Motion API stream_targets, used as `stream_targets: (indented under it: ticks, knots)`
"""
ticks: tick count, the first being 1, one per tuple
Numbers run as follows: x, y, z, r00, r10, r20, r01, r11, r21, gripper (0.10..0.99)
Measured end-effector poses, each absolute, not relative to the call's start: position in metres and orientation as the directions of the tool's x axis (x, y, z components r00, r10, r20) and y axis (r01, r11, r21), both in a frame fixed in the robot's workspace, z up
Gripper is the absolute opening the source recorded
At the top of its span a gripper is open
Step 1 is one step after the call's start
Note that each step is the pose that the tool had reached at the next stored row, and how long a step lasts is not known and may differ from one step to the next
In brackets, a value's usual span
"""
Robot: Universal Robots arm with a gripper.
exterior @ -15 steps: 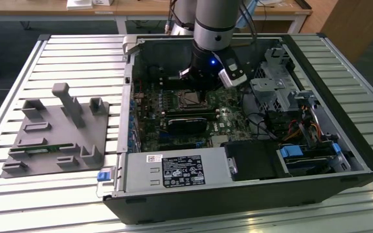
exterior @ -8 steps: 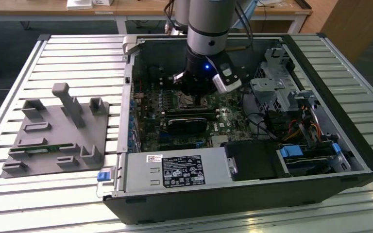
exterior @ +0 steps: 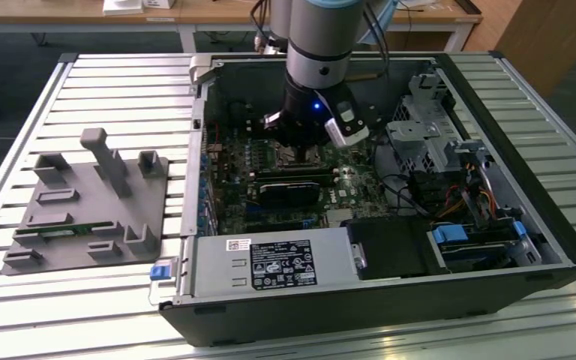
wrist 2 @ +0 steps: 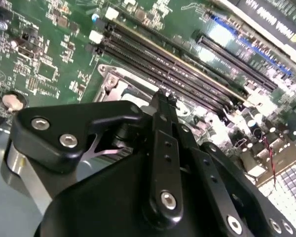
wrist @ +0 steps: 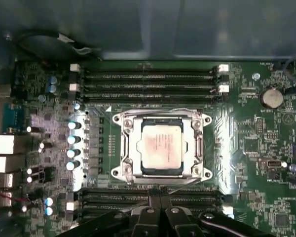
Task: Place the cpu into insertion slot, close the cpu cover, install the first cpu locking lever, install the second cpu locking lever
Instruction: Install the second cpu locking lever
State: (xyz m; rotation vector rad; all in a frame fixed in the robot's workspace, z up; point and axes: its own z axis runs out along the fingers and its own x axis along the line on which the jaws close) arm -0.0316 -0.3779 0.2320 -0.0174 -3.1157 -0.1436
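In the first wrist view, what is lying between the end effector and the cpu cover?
In the first wrist view, black memory slots on the green board run between the end effector and the cpu cover, which is closed over the cpu.

Exterior view high, oblique, distant; both wrist views near, sharing motherboard [wrist: 246, 148].

Silver-grey cpu [wrist: 161, 147], green circuit board [wrist: 246, 143]

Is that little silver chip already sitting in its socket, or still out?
In. In the first wrist view the cpu lies flat inside the insertion slot, with the metal cpu cover framing it. The pincer holds nothing.
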Motion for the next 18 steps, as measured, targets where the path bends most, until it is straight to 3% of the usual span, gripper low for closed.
stream_targets:
  ticks: [15, 18]
  knots:
    - [-0.048, -0.385, 0.218, -1.0, 0.01, 0.025, 0.012, 0.996, 0.093, 0.106]
    - [-0.048, -0.385, 0.213, -1.0, 0.01, 0.025, 0.012, 0.994, 0.108, 0.106]
